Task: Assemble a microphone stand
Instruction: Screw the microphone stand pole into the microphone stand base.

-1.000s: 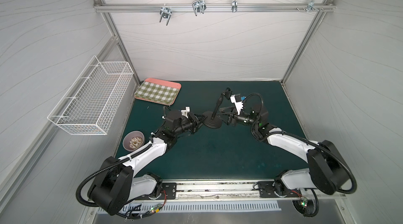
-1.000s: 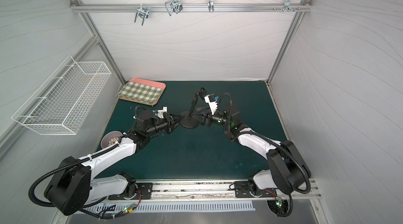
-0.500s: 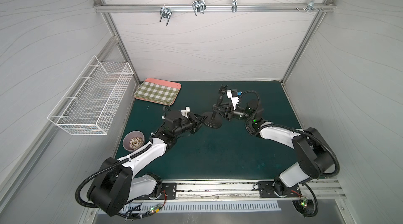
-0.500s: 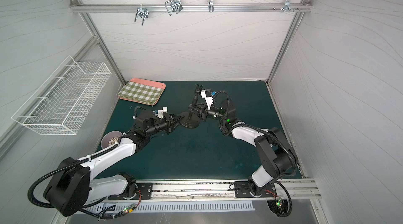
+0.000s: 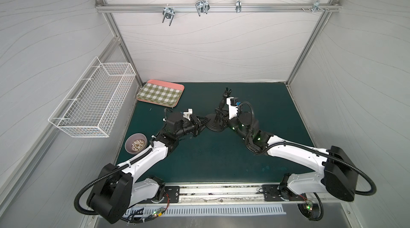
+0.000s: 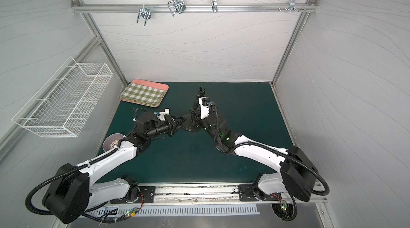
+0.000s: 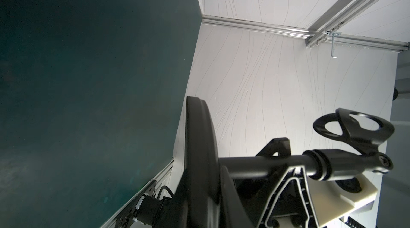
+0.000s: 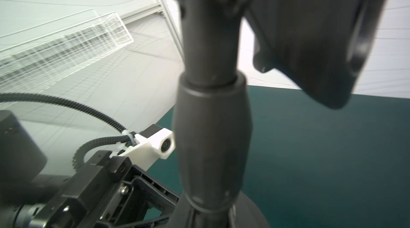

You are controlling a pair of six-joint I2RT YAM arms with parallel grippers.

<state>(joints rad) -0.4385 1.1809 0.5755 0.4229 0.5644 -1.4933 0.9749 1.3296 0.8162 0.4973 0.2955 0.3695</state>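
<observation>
The microphone stand is in one piece in both top views. Its round black base is at the middle of the green mat, and its thin rod leans up to the U-shaped clip. My left gripper is shut on the base's rim, which the left wrist view shows edge-on. My right gripper is shut on the rod just above the base. I cannot tell whether the base rests on the mat.
A checked tray lies at the back left of the mat. A small bowl with something in it stands by the left edge. A white wire basket hangs on the left wall. Metal hooks hang from the back rail.
My right gripper stood open beside the rod; it has moved in and shut on the rod's lower part. The left gripper and the base have stayed where they were.
</observation>
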